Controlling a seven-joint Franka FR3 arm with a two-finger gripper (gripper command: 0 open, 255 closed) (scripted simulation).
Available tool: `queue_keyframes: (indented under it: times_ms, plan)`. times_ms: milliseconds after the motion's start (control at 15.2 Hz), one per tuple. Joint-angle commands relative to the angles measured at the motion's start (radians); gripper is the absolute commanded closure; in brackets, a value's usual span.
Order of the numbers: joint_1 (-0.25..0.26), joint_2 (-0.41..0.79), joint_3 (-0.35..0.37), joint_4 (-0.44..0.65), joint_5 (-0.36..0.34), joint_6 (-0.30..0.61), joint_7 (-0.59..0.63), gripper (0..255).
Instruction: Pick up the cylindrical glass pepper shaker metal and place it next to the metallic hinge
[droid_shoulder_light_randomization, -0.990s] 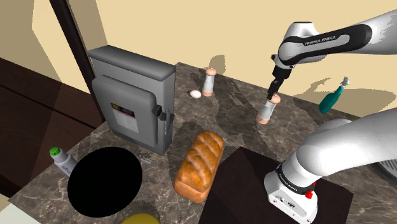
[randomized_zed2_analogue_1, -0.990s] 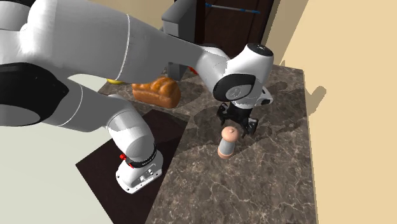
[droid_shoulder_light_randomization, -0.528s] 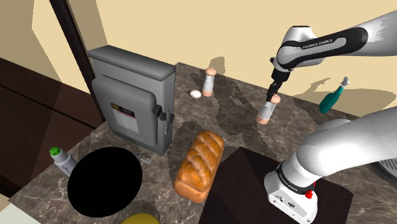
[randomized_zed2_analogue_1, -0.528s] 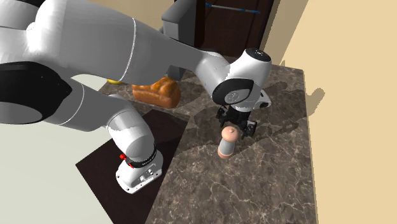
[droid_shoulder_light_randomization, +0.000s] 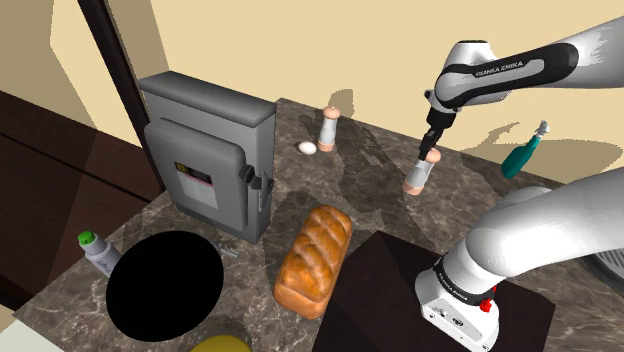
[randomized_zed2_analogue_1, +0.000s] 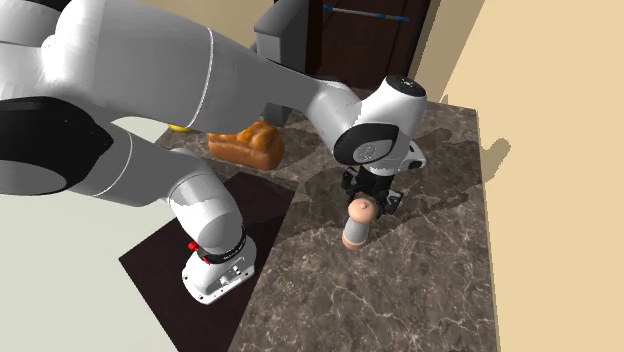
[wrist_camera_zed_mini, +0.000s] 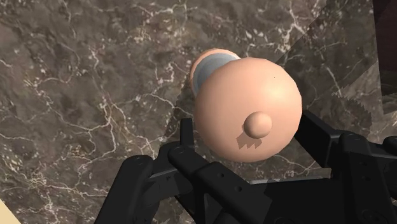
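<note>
A dark brown marble counter (droid_shoulder_light_randomization: 380, 190) with white veining carries soft shadows. Plain tan walls (droid_shoulder_light_randomization: 230, 40) rise behind the counter. A dark wooden door frame (droid_shoulder_light_randomization: 115, 60) stands past its end, and a pale floor (randomized_zed2_analogue_1: 90, 300) lies beside it.

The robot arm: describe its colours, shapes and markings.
The arm has glossy white rounded links with dark grey joints. A dark band near the wrist bears white FRANKA EMIKA lettering. The gripper is all black, and the base carries a small red part.
</note>
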Motion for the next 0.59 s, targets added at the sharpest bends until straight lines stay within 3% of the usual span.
queue_keyframes:
  times_ms: [0,198,528]
  plan:
    - [0.0,0.0,0.0,0.0,0.0,0.0,0.0,255]
    - [0.0,0.001,0.0,0.0,0.0,0.0,0.0,255]
    - [-0.002,-0.039,0.021,0.041,0.006,-0.08,0.0,255]
